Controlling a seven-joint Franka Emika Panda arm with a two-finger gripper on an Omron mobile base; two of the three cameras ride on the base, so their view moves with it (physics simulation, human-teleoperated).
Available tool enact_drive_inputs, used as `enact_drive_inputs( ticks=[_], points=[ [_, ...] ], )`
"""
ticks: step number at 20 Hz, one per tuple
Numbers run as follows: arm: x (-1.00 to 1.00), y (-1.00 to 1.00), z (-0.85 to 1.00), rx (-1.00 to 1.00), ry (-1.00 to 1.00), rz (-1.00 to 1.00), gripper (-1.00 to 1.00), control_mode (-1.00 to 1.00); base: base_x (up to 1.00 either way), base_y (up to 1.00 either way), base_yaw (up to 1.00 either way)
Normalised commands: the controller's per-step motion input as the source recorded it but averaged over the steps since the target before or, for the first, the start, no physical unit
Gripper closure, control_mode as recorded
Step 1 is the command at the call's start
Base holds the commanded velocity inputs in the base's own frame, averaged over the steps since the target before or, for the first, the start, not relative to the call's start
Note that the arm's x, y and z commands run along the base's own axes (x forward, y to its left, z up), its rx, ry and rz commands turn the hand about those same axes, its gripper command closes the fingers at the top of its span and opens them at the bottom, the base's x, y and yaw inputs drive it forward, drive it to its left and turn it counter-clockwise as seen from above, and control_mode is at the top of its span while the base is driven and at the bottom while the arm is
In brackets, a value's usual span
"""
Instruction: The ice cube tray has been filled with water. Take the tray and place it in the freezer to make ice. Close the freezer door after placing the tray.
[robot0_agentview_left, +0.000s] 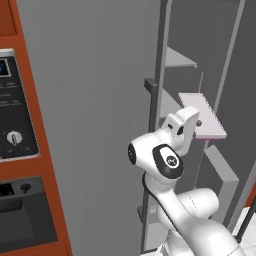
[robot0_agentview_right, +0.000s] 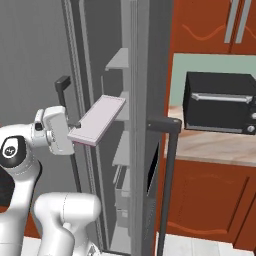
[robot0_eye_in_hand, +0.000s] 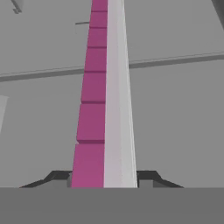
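My gripper (robot0_agentview_right: 76, 125) is shut on the left long side of the ice cube tray (robot0_agentview_right: 98, 120), a thin pale tray with a pinkish rim. It holds the tray roughly level in the air, pointing into the open freezer (robot0_agentview_right: 120, 62) at mid-shelf height. In the left base view the ice cube tray (robot0_agentview_left: 204, 115) hangs in front of the white shelves (robot0_agentview_left: 177, 59). The hand view looks along the ice cube tray (robot0_eye_in_hand: 94, 118) edge-on, showing magenta cells and a pale rim between the fingertips (robot0_eye_in_hand: 148, 176). The freezer door (robot0_agentview_right: 150, 80) stands wide open, edge-on, with its bar handle (robot0_agentview_right: 169, 170).
The plain grey door (robot0_agentview_left: 95, 125) on the left is closed, with its handle (robot0_agentview_left: 150, 100) just left of my arm. A black wall oven (robot0_agentview_left: 12, 115) sits in orange cabinetry. A black toaster oven (robot0_agentview_right: 220, 102) stands on the counter (robot0_agentview_right: 215, 147) beyond the open door.
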Motion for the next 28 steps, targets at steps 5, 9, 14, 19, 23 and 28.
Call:
enact_drive_inputs(
  ticks=[5, 9, 14, 19, 23, 28],
  points=[
    [0.00, 0.00, 0.00, 0.00, 0.00, 0.00, 1.00, 1.00, 0.00, -0.34, 0.00],
    [0.00, 0.00, 0.00, 0.00, 0.00, 0.00, 1.00, 1.00, 0.02, -0.32, 0.00],
    [0.00, 0.00, 0.00, 0.00, 0.00, 0.00, 1.00, 1.00, 0.12, -0.17, 0.00],
    [0.04, 0.09, 0.00, -0.02, 0.00, 0.01, 1.00, -1.00, 0.12, 0.00, 0.00],
    [0.00, 0.42, 0.00, -0.07, 0.00, 0.08, 1.00, -1.00, 0.00, 0.00, 0.00],
    [0.00, 0.30, 0.26, -0.03, 0.00, 0.04, 1.00, -1.00, 0.00, 0.00, 0.00]
  ],
)
